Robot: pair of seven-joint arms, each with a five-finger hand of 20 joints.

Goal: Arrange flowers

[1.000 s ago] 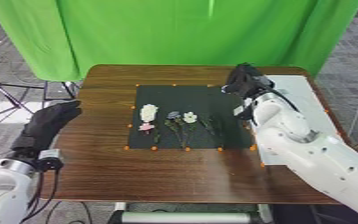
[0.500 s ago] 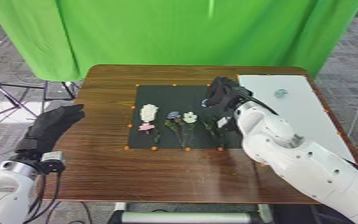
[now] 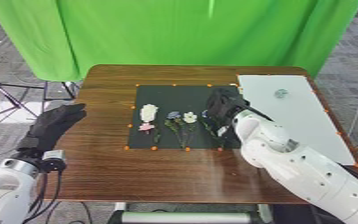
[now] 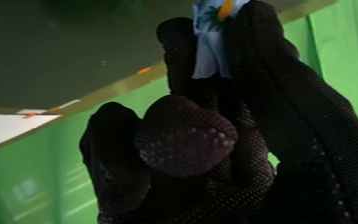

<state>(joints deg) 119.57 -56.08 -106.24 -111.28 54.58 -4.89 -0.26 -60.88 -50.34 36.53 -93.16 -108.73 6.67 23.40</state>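
Observation:
My right hand [image 3: 222, 102] is above the right part of the black mat [image 3: 158, 94]. In the right wrist view, my right hand [image 4: 273, 65] pinches a pale blue flower [image 4: 213, 47] with a yellow centre between its fingers. On the mat lie a long white bloom [image 3: 149, 112], a pink flower [image 3: 146, 127] just below it, a blue-purple flower [image 3: 174, 115] and a white flower [image 3: 190, 117] with green stems [image 3: 182, 134]. More green stem [image 3: 209, 126] shows beside my right hand. My left hand [image 3: 55, 124] is open over the table's left side.
A white board [image 3: 300, 115] lies along the table's right side, with a small pale green item [image 3: 280, 93] on it. Orange markers edge the mat and board. A green curtain [image 3: 184, 35] hangs behind the brown table [image 3: 100, 170].
My right hand has moved left from the white board's edge to over the mat, uncovering the pale green item. My left hand has shifted only slightly.

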